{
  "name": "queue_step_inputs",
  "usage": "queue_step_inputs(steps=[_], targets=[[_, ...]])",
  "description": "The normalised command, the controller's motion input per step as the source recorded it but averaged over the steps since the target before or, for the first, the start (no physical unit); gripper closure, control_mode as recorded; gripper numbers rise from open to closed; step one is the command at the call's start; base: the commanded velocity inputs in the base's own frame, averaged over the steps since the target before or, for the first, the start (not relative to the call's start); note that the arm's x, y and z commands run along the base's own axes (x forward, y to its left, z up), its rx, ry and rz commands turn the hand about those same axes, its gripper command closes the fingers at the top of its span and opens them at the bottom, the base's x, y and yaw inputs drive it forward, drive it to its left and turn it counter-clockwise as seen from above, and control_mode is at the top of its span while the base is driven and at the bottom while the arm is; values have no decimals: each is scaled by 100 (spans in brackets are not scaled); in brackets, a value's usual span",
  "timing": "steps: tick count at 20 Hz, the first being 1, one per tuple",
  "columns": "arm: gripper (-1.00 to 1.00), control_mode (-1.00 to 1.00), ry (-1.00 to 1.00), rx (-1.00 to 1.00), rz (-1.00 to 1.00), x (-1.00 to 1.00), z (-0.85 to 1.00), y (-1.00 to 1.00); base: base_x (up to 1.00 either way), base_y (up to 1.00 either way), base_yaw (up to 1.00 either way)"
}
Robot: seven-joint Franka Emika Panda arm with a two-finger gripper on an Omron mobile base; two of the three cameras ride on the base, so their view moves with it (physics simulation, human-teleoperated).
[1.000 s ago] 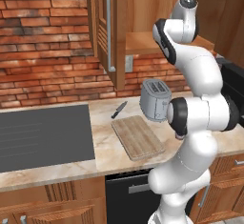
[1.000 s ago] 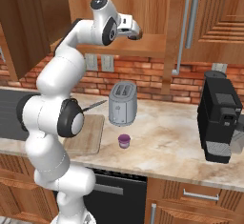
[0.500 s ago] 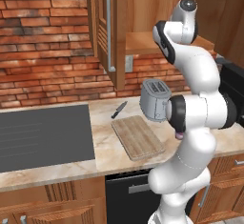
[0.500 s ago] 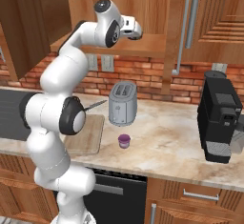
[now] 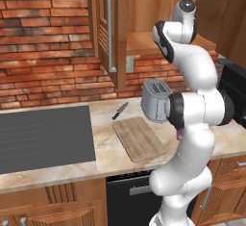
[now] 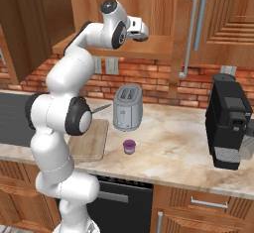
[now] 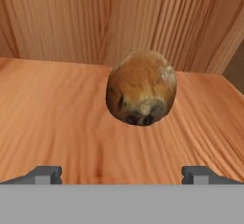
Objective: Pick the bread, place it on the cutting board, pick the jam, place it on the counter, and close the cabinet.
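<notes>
The bread (image 7: 141, 87), a round brown roll with a golden patch, sits on the wooden shelf (image 7: 57, 118) inside the open cabinet (image 6: 158, 46). My gripper (image 7: 121, 175) is open just in front of it, fingertips (image 7: 45, 174) wide apart and not touching the roll. In the right base view the gripper (image 6: 142, 31) hovers at the shelf's front edge. The purple jam (image 6: 129, 146) stands on the counter (image 6: 173, 143) in front of the toaster. The light-wood cutting board (image 5: 139, 137) lies bare on the counter left of the toaster.
A silver toaster (image 6: 128, 106) stands under the shelf, a black knife (image 5: 120, 110) behind the board. The dark cooktop (image 5: 43, 136) lies to the left, a black coffee machine (image 6: 228, 120) to the right. The open cabinet door (image 5: 109, 32) juts out left of the shelf.
The hand has edged slightly further toward the shelf; the rest of the scene is unchanged.
</notes>
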Motion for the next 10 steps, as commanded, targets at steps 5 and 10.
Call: queue_step_inputs(steps=[5, 10], targets=[[-100, -100, 0, 0, 0, 28, 0, 0, 0, 0, 0], [-100, -100, 0, 0, 0, 30, 0, -2, 0, 0, 0]])
